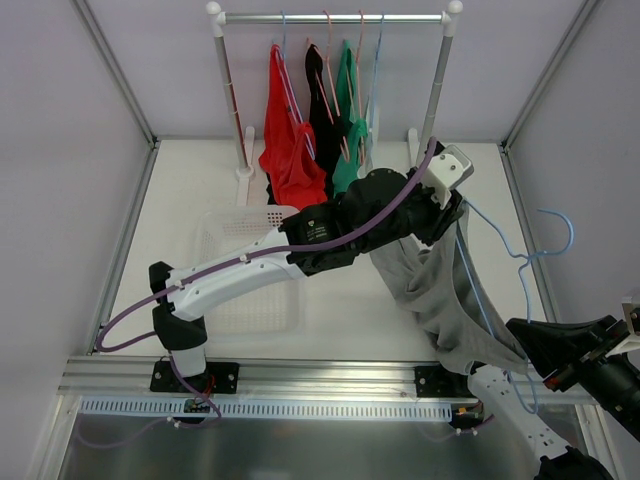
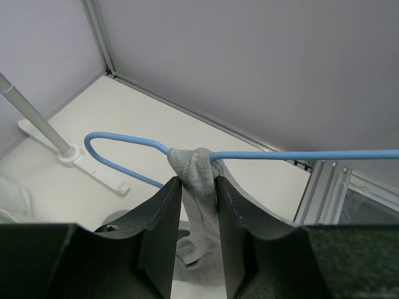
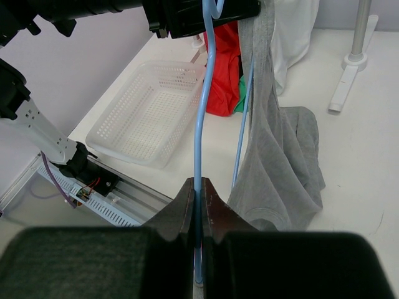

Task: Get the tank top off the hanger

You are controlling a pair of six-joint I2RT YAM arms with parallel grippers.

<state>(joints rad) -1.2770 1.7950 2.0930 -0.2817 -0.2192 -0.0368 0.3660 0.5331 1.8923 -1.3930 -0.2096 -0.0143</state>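
Now our left gripper (image 2: 198, 187) has its part-open fingers around a bunched strap of the grey tank top (image 1: 432, 288) where it loops over the blue hanger (image 2: 124, 138). Our right gripper (image 3: 198, 185) has its jaws pressed together on the hanger's wire. The top droops between both arms over the table (image 1: 200, 180).

Quick headcount: two robot arms, left arm (image 1: 240, 270) and right arm (image 1: 575, 350), one gray tank top (image 1: 440, 290), one blue hanger (image 3: 198, 124), one white basket (image 1: 220, 240), one clothes rack (image 1: 335, 17), and four hanging tops I can make out: red top (image 1: 285, 150), black top (image 1: 322, 110), green top (image 1: 350, 135), white top.
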